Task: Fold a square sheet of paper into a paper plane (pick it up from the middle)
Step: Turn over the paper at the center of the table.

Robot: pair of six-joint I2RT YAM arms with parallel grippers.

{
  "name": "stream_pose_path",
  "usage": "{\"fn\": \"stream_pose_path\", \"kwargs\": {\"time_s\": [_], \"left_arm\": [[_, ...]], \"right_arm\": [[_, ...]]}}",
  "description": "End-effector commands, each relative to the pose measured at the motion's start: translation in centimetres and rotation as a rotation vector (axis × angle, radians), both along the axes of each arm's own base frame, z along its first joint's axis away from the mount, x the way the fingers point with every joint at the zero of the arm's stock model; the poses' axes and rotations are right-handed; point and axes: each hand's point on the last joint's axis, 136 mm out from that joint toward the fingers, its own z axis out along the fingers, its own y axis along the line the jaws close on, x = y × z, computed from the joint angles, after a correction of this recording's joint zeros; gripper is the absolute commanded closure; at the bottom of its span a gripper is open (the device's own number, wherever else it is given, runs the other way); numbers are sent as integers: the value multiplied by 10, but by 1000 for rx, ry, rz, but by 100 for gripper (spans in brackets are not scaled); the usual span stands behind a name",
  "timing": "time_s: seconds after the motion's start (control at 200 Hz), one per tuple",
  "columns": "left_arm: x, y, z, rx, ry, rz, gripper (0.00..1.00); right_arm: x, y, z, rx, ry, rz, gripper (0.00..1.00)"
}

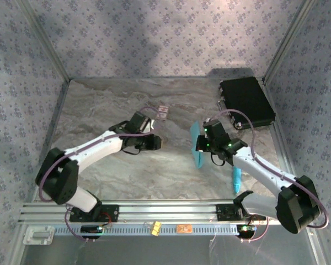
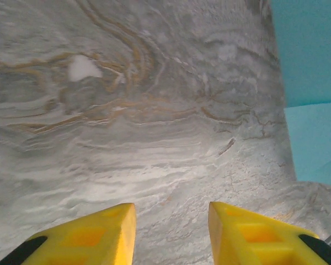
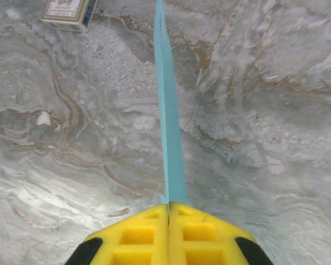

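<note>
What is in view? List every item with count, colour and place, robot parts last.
folded light-blue paper sheet: one, cyan, held in the right tool, centre-right.
flat black rectangular case: one, black, far right corner.
small white card with red marks: one, white and red, far centre.
slim cyan pen-like stick: one, cyan, near right, by the right arm.
grey marbled table top: one, grey-beige, under everything.
left tool: one, yellow fingers apart, empty, over bare table.
right tool: one, yellow fingers shut on the paper's edge.
</note>
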Motion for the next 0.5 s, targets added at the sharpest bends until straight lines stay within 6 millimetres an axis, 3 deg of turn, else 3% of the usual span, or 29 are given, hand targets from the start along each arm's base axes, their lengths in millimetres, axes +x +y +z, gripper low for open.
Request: {"fn": "stream_pose_path", "kwargs": {"time_s": [0.0, 0.11, 0.255, 0.33, 0.395, 0.415, 0.495], "left_arm": [[9, 29, 12, -40, -18, 95, 60], [15, 63, 14, -88, -12, 207, 55], [19, 83, 9, -145, 5, 284, 54], [22, 89, 5, -134, 4, 313, 54], [26, 98, 3, -117, 2, 359, 54], [27, 100, 2, -115, 1, 372, 54], [33, 113, -1, -102, 5, 432, 54]], "right_arm": [[-2, -32, 8, -236, -35, -116, 98], [-4, -35, 20, -378, -58, -128, 98], [-1, -33, 35, -645, -90, -128, 99], [1, -19, 34, -758, -86, -92, 99], [1, -3, 22, -821, -59, -45, 99], [5, 7, 26, -812, -67, -36, 99], [4, 35, 7, -814, -44, 25, 99]]}}
